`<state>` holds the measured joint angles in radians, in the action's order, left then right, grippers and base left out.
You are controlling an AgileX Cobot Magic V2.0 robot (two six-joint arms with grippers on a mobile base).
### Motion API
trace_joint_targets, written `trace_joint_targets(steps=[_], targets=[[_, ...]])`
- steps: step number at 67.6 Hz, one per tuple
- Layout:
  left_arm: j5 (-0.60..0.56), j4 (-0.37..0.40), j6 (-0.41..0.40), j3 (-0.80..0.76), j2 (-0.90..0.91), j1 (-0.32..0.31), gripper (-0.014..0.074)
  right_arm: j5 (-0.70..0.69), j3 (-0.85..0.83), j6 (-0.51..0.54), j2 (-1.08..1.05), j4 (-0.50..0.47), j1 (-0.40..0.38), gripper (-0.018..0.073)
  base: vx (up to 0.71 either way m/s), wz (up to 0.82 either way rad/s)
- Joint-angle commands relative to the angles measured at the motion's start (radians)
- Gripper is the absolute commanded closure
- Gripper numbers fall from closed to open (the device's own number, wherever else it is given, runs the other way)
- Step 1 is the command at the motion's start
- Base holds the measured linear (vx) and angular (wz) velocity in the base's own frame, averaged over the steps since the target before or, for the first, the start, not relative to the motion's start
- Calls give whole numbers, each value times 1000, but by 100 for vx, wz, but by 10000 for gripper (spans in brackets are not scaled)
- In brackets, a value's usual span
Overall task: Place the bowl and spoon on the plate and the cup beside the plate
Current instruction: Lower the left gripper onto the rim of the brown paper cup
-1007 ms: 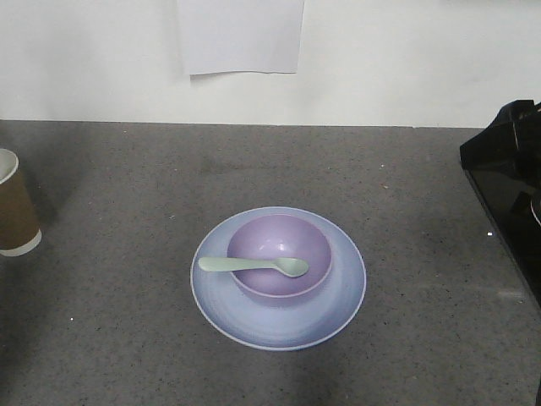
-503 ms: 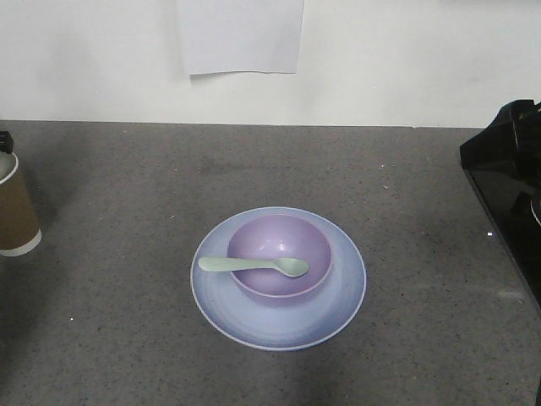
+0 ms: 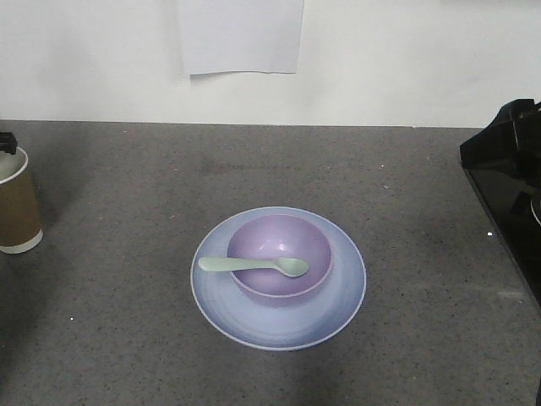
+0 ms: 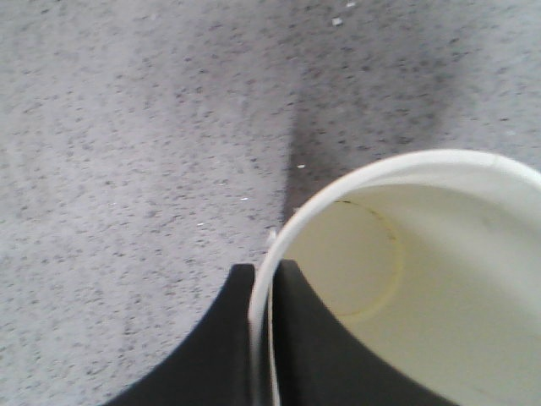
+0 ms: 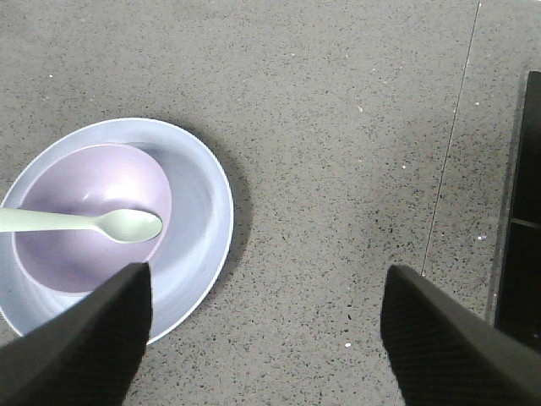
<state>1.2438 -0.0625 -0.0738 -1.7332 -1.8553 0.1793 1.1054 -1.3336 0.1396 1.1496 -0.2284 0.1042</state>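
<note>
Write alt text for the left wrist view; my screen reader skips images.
The left gripper's black fingers pinch the white rim of a brown paper cup, one outside, one inside its empty cream interior. Speckled grey countertop fills the rest of the view.

A dark grey speckled stone-look desk (image 3: 406, 194) is backed by a plain white wall (image 3: 406, 59), where a blank white paper sheet (image 3: 241, 35) is stuck.

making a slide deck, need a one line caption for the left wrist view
Left gripper fingers pinching the white rim of the paper cup above the speckled grey countertop.
</note>
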Motion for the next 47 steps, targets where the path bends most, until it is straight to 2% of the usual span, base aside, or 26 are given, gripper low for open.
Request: trace_joint_targets(steps=[1,7,26,34,47], targets=[[8,63,36,-22,64,-2,604,-59,-23,5,-16,-8,-6,10,0,0],[8,119,74,-22,91,-3,604,-59,-23,5,-16,-8,-6,10,0,0],[8,235,93,-22,198,-13,604,-63,-23,5,-16,-8,-6,10,0,0],[8,237,93,4,228,-51,604,-63,-23,5,-16,-8,-6,10,0,0],[-24,237,111,170,295,-145,603,-63,-23,2,-16,-8,-6,10,0,0]])
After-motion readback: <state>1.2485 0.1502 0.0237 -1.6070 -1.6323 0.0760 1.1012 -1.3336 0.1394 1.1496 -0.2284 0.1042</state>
